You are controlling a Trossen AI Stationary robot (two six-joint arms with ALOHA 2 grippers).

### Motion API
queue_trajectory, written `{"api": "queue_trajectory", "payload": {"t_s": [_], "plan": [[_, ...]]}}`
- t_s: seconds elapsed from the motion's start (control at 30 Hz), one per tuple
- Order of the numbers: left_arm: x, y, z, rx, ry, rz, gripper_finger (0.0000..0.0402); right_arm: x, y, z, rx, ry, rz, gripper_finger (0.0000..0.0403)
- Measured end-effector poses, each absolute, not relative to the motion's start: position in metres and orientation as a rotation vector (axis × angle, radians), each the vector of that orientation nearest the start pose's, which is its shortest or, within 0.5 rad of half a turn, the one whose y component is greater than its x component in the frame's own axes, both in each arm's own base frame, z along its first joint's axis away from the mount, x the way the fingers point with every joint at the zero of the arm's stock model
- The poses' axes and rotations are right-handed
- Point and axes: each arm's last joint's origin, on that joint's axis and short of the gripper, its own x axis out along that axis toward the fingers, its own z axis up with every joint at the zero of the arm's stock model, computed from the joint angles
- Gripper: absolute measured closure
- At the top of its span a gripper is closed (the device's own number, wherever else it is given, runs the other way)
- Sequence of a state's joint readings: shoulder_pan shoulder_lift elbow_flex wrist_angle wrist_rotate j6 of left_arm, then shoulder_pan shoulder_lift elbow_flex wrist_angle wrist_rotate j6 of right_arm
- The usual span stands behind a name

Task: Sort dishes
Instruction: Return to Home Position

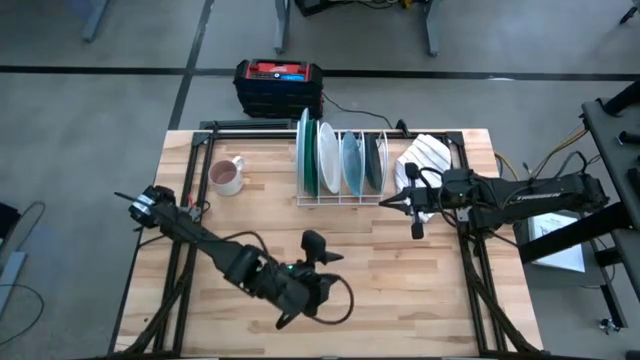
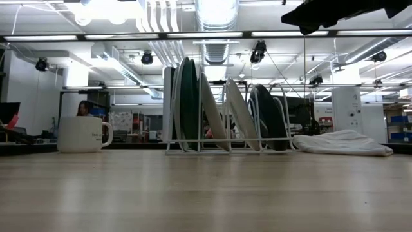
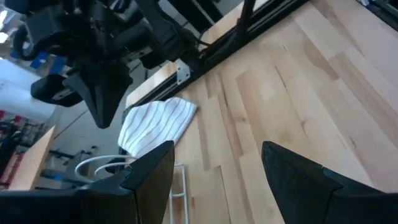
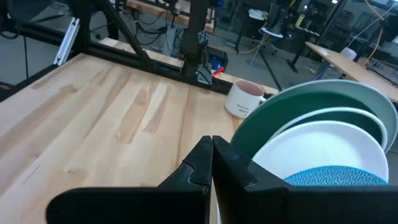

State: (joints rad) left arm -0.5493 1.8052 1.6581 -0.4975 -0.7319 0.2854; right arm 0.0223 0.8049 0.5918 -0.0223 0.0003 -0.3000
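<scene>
Several dishes stand on edge in a white wire rack (image 1: 340,195) at the table's far middle: a large green-rimmed plate (image 1: 304,150), a white one (image 1: 326,155), a light blue one (image 1: 350,160) and a dark grey one (image 1: 376,162). They also show in the low view (image 2: 222,113). In the right wrist view the green (image 4: 298,106), white (image 4: 336,146) and blue (image 4: 336,177) dishes are close by. My right gripper (image 1: 388,203) is shut and empty, just at the rack's near right corner, pointing toward the table's left. My left gripper (image 1: 322,250) is open and empty above the table's near middle.
A small white mug (image 1: 227,176) stands left of the rack. A white striped cloth (image 1: 425,155) lies right of the rack, under my right arm. A red and black box (image 1: 278,85) sits on the floor beyond the table's far edge. Bare wood lies near the front.
</scene>
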Motion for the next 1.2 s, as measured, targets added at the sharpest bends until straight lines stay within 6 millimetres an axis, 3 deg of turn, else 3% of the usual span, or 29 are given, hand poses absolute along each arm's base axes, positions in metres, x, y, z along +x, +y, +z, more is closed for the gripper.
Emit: {"api": "queue_trajectory", "payload": {"t_s": [0.23,0.5,0.63,0.73,0.93,1.2], "plan": [[0.363,-0.176,0.333,0.680,0.562,-0.020,0.0169,0.183,0.004,0.276,-0.314,0.233,0.057,0.0403],[0.386,-0.122,0.348,0.651,0.470,-0.203,0.0170,0.186,0.005,0.288,-0.420,0.043,0.082,0.0403],[0.385,-0.100,0.351,0.600,0.490,-0.268,0.0170,0.178,0.007,0.293,-0.435,-0.012,0.123,0.0403],[0.381,-0.096,0.349,0.586,0.505,-0.301,0.0170,0.168,0.007,0.292,-0.440,-0.027,0.124,0.0403],[0.357,-0.090,0.351,0.577,0.461,-0.284,0.0171,0.140,0.006,0.292,-0.436,-0.104,0.101,0.0403],[0.288,-0.072,0.343,0.497,0.332,-0.153,0.0171,0.114,0.005,0.285,-0.399,-0.114,0.077,0.0403]]}}
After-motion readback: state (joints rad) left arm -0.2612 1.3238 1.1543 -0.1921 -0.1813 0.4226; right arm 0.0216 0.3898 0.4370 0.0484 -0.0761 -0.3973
